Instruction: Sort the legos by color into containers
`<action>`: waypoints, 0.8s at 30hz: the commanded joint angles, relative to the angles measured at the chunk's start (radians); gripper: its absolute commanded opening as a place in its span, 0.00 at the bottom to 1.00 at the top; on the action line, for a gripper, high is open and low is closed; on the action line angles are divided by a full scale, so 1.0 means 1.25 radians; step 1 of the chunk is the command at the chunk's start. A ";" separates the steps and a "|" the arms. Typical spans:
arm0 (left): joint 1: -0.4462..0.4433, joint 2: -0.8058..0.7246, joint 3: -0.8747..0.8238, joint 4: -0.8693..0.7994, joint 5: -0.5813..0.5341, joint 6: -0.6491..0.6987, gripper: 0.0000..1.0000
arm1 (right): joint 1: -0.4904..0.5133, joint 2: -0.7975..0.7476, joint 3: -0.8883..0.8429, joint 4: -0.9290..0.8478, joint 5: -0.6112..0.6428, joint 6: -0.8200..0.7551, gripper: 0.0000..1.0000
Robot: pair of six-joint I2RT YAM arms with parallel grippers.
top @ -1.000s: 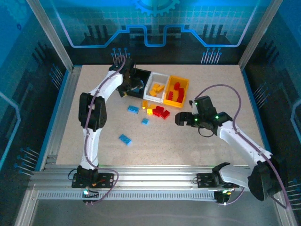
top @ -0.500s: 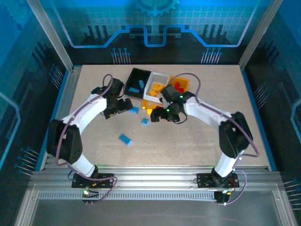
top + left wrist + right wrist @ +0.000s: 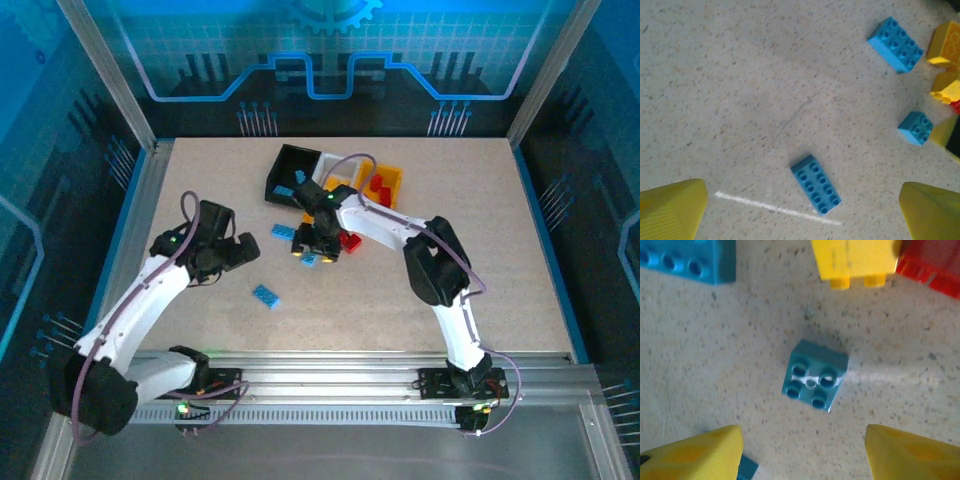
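Loose legos lie mid-table: a long blue brick (image 3: 266, 296), another blue brick (image 3: 283, 232), a small blue one (image 3: 310, 260), and red bricks (image 3: 350, 240). The containers stand behind them: black (image 3: 287, 168), white (image 3: 333, 165) and orange-yellow (image 3: 388, 184), with bricks inside. My left gripper (image 3: 243, 252) is open; in its wrist view the long blue brick (image 3: 816, 185) lies on the table between the yellow fingertips (image 3: 675, 207). My right gripper (image 3: 318, 248) hangs open just above the small blue brick (image 3: 815, 375), which lies ahead of its fingertips (image 3: 912, 455).
In the right wrist view a blue brick (image 3: 687, 260), a yellow brick (image 3: 855, 260) and a red brick (image 3: 930, 267) crowd close behind the small blue one. The left wrist view also has a blue brick (image 3: 895, 44) and yellow bricks (image 3: 946, 45) at its right edge.
My left arm has drawn back from the black bin to the near left, by the long blue brick. My right arm has swung in from the right to the brick cluster, its jaws narrowing.
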 commanded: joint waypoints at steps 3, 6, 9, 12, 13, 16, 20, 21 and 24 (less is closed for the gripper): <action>0.005 -0.086 -0.049 -0.063 -0.014 -0.023 0.99 | 0.006 0.073 0.087 -0.090 0.064 0.090 0.65; 0.005 -0.116 -0.063 -0.084 -0.016 -0.023 0.99 | 0.008 0.108 0.138 -0.127 0.076 0.098 0.63; 0.005 -0.142 -0.070 -0.102 -0.018 -0.019 0.99 | 0.010 0.150 0.160 -0.134 0.081 0.109 0.62; 0.006 -0.156 -0.068 -0.112 -0.012 -0.015 0.99 | 0.014 0.173 0.182 -0.145 0.092 0.116 0.59; 0.007 -0.156 -0.065 -0.116 -0.012 -0.014 0.99 | 0.015 0.181 0.192 -0.152 0.094 0.116 0.59; 0.007 -0.156 -0.058 -0.125 -0.015 -0.006 0.99 | 0.020 0.208 0.219 -0.174 0.096 0.112 0.57; 0.007 -0.157 -0.056 -0.127 -0.012 -0.004 0.99 | 0.028 0.220 0.222 -0.176 0.093 0.111 0.44; 0.007 -0.156 -0.058 -0.126 -0.012 -0.004 0.99 | 0.028 0.220 0.222 -0.175 0.093 0.110 0.41; 0.007 -0.156 -0.060 -0.120 -0.013 -0.004 0.99 | 0.031 0.217 0.221 -0.174 0.091 0.101 0.35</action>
